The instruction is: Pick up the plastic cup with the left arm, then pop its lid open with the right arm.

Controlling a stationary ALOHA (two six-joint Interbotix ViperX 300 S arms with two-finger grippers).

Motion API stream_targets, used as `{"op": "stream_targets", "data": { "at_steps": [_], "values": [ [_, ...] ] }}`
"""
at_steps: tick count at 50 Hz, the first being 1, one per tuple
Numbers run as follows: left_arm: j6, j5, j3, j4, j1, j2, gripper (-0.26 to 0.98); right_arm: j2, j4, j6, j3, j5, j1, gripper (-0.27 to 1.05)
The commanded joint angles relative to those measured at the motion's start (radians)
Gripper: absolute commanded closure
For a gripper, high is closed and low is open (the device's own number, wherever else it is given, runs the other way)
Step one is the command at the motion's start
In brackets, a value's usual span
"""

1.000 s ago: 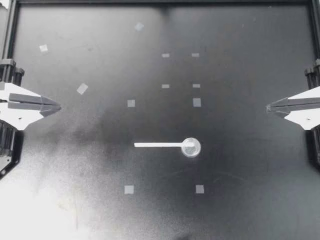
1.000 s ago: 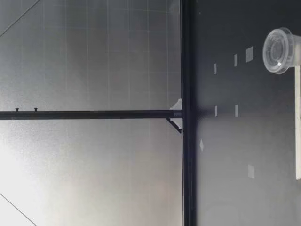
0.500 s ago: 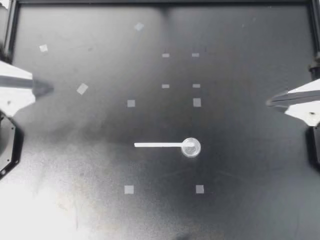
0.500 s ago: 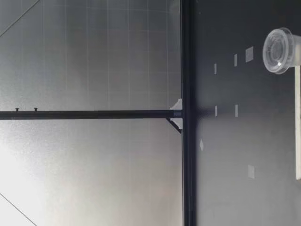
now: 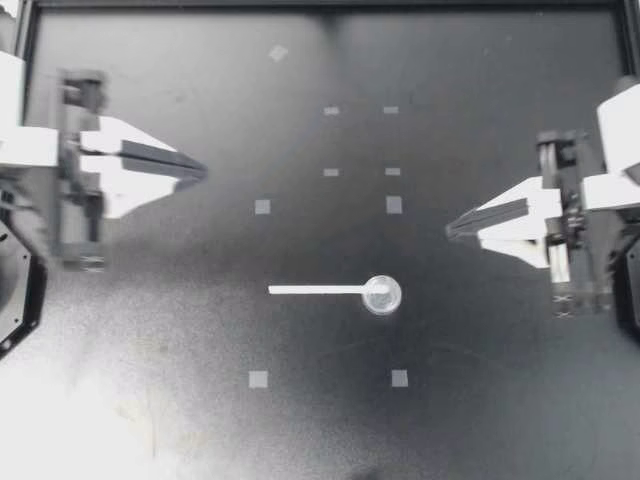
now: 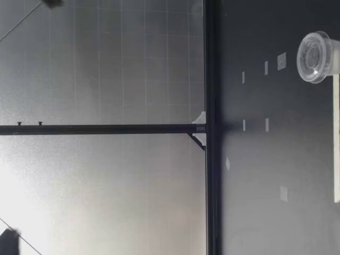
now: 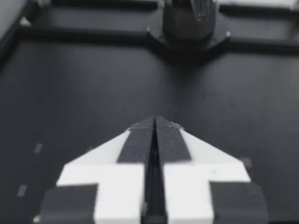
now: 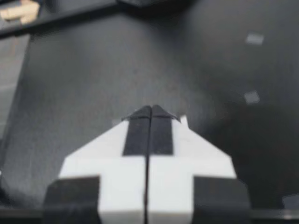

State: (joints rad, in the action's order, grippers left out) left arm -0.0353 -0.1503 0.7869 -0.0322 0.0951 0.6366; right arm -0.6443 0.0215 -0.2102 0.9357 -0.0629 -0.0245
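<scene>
A small clear plastic cup stands on the black table, near the middle. A thin white stick lies flat beside it, one end touching the cup. In the low view the cup stands upright with the stick stretching away from it. My left gripper is shut and empty, hovering well to the far left of the stick. My right gripper is also shut and empty, right of the cup and slightly beyond it. Both wrist views show the fingers pressed together: left gripper, right gripper.
Several small grey tape squares mark the table, around the cup and toward the far side. A black frame rail borders the far edge. The other arm's base stands ahead of my left gripper.
Both arms have swung in from the table's sides toward the middle, grippers still shut. The cup and stick have not moved.
</scene>
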Motion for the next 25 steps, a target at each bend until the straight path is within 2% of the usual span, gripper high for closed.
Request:
{"op": "stream_targets", "data": {
  "at_steps": [1, 9, 12, 18, 25],
  "values": [
    [-0.003, 0.028, -0.032, 0.000, 0.002, -0.046, 0.69, 0.031, 0.003, -0.012, -0.008, 0.006, -0.003, 0.81],
    [0.003, 0.098, -0.011, -0.002, -0.017, -0.132, 0.48, 0.118, 0.003, -0.051, -0.005, 0.023, -0.003, 0.81],
    [0.009, 0.120, -0.009, -0.003, -0.025, -0.170, 0.34, 0.156, 0.003, -0.061, -0.006, 0.034, -0.003, 0.81],
    [0.032, 0.149, -0.014, -0.008, -0.026, -0.242, 0.13, 0.229, 0.003, -0.066, -0.008, 0.057, 0.002, 0.81],
    [0.058, 0.186, -0.009, -0.008, -0.029, -0.327, 0.13, 0.299, 0.003, -0.066, -0.009, 0.075, 0.018, 0.81]
  ]
}}
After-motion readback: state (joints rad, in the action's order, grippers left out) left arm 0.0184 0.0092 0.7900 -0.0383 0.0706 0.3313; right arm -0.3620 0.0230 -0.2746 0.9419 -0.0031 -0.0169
